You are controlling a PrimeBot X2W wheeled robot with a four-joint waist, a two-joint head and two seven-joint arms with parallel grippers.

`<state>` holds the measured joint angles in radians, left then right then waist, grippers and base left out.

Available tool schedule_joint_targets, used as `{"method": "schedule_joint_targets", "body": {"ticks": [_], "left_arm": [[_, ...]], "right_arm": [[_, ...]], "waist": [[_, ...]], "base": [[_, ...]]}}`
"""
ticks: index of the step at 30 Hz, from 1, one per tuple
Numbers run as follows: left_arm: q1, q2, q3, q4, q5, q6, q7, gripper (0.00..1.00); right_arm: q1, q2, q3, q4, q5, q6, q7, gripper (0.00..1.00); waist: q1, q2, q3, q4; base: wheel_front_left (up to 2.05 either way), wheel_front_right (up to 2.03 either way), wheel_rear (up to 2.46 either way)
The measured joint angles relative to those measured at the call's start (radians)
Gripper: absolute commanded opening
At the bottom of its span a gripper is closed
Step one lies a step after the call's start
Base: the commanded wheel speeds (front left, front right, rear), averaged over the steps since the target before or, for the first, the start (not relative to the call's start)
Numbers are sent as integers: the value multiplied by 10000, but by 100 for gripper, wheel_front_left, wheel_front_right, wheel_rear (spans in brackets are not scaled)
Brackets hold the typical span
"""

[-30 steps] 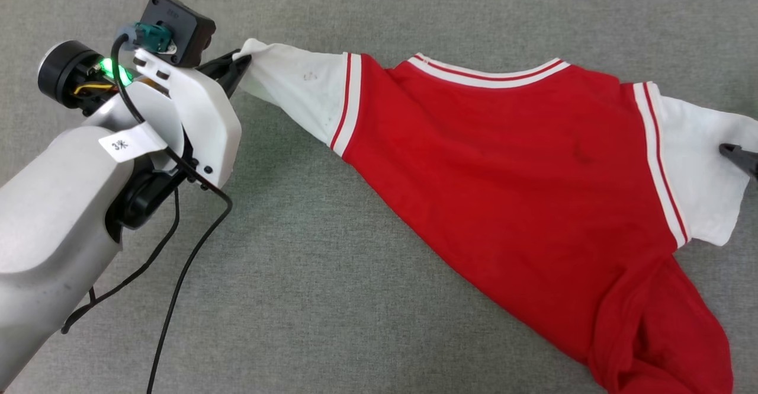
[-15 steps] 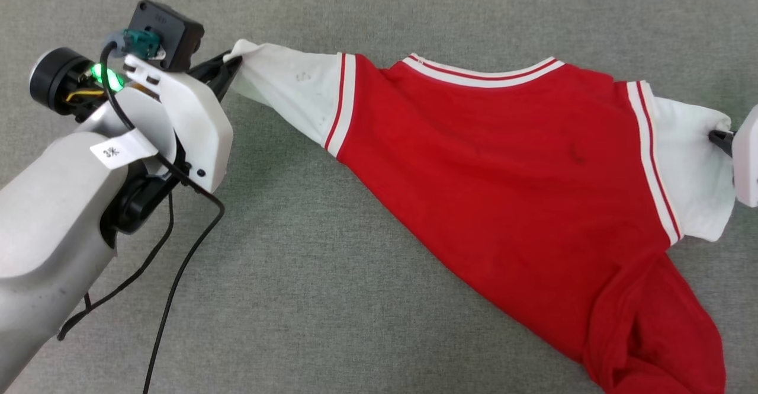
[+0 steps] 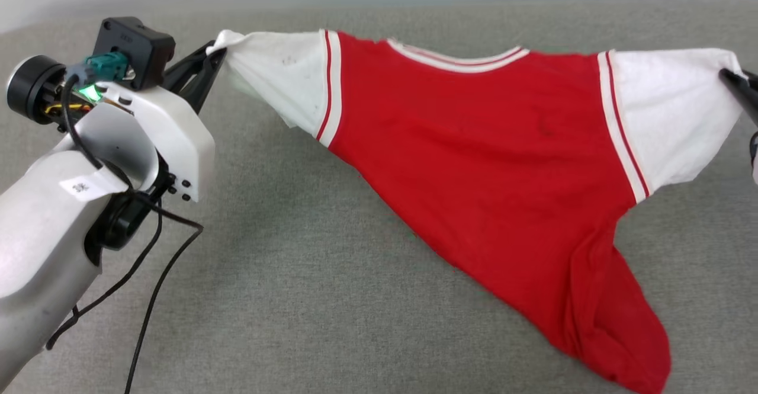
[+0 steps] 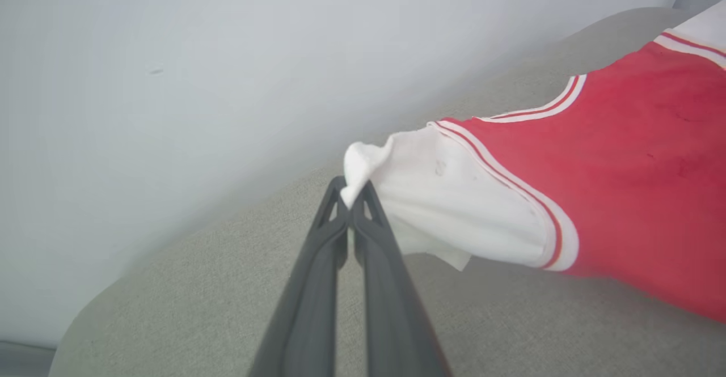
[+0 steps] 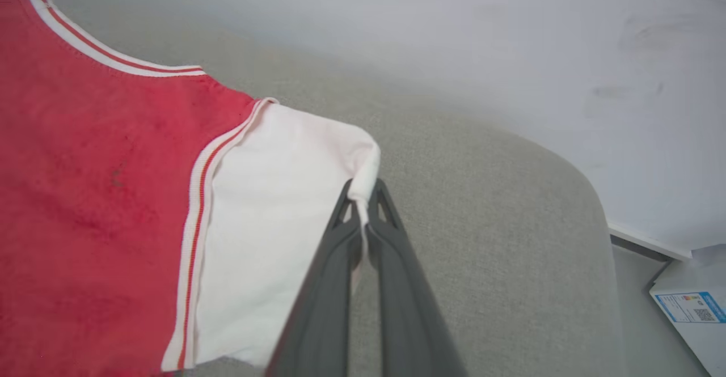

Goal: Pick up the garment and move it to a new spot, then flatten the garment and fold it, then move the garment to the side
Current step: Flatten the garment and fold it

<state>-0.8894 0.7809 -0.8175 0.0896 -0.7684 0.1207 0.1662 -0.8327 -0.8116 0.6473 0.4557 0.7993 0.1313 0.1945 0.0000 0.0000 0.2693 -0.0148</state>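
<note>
Head view: red shirt (image 3: 485, 163) stretched across upper frame, held by both sleeves.
Left gripper (image 3: 213, 56) clamped on upper-left sleeve tip; right gripper (image 3: 733, 79) clamped on right-edge sleeve; hem reaches grey cushion (image 3: 296, 275), lower right.

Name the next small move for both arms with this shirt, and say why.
Probably raise both arms together, pulling evenly: the left gripper and the right gripper are each shut on the garment at a sleeve tip, but its bunched hem appears to lie on the grey surface.
</note>
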Motion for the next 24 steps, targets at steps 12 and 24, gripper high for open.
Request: {"method": "schedule_joint_targets", "body": {"ticks": [12,24], "left_arm": [[-137,596,570,-1517,424,556,-658,0],[-1879,117,874,-1400,629,347,-516,0]], "right_arm": [[798,-368,-2324,-1885,-734,0,-1133,0],[756,370,-4132,-3601,-1672,0,125,0]], "waist": [[0,0,-1308,-336],[-1,0,-1348,-412]], "base": [[0,0,0],[0,0,0]]}}
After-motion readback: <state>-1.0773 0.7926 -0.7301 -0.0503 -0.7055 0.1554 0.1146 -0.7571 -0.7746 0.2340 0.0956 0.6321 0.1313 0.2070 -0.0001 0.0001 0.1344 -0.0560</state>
